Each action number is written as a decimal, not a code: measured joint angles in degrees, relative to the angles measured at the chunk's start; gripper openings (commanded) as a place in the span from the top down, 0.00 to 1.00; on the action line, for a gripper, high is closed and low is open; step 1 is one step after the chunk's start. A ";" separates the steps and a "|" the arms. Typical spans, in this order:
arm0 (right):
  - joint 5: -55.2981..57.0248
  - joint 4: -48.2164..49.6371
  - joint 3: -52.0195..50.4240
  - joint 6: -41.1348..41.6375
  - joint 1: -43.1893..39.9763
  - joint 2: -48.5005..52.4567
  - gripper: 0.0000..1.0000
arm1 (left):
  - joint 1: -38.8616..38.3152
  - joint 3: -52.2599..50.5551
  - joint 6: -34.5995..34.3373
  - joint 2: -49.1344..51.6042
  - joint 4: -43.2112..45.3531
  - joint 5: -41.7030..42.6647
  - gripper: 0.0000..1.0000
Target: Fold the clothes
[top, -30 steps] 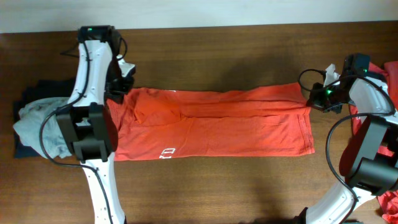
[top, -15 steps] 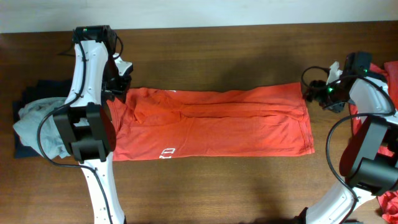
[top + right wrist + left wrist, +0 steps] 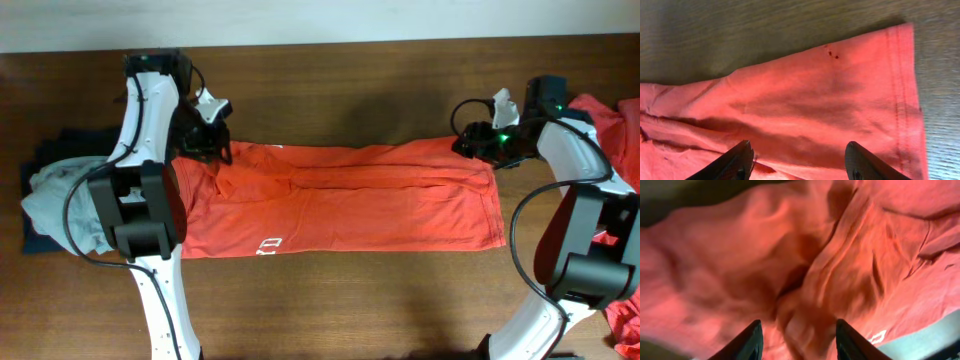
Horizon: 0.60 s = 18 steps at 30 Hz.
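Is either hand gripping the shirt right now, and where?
Nothing is held: left hand and right hand both hover open over the orange shirt.

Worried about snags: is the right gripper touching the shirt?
Cannot tell. Right wrist view: right gripper open over the flat shirt; no gap or contact shows plainly.

brown table [image 3: 350, 80]; orange t-shirt [image 3: 350, 205] flat; grey heap [image 3: 55, 200]

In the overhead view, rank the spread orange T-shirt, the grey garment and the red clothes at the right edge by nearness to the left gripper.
1. Spread orange T-shirt: its crumpled end lies directly under the left gripper.
2. Grey garment: heaped at the far left.
3. Red clothes: far right edge, past the whole shirt.
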 measured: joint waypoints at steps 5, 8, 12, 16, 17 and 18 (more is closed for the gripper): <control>0.02 -0.22 0.00 -0.04 0.00 0.00 0.36 | -1.36 -4.09 1.68 0.04 0.44 7.30 0.82; 0.02 -0.28 0.00 -0.04 0.00 0.00 0.36 | -3.91 -4.33 3.82 0.04 -0.13 12.83 0.91; 0.02 -0.39 0.00 -0.02 0.00 0.00 0.36 | -6.80 -4.35 6.12 0.04 -1.60 14.05 0.90; 0.00 -0.42 0.00 -0.02 0.00 0.00 0.36 | -8.57 -4.37 9.55 0.04 -6.91 7.50 0.87; 0.02 -0.42 0.00 -0.02 0.00 0.00 0.36 | -8.92 -4.39 11.08 0.04 -8.79 6.25 0.84; 0.02 -0.39 0.00 -0.02 0.00 0.00 0.36 | -9.14 -4.46 12.50 0.04 -9.88 5.46 0.83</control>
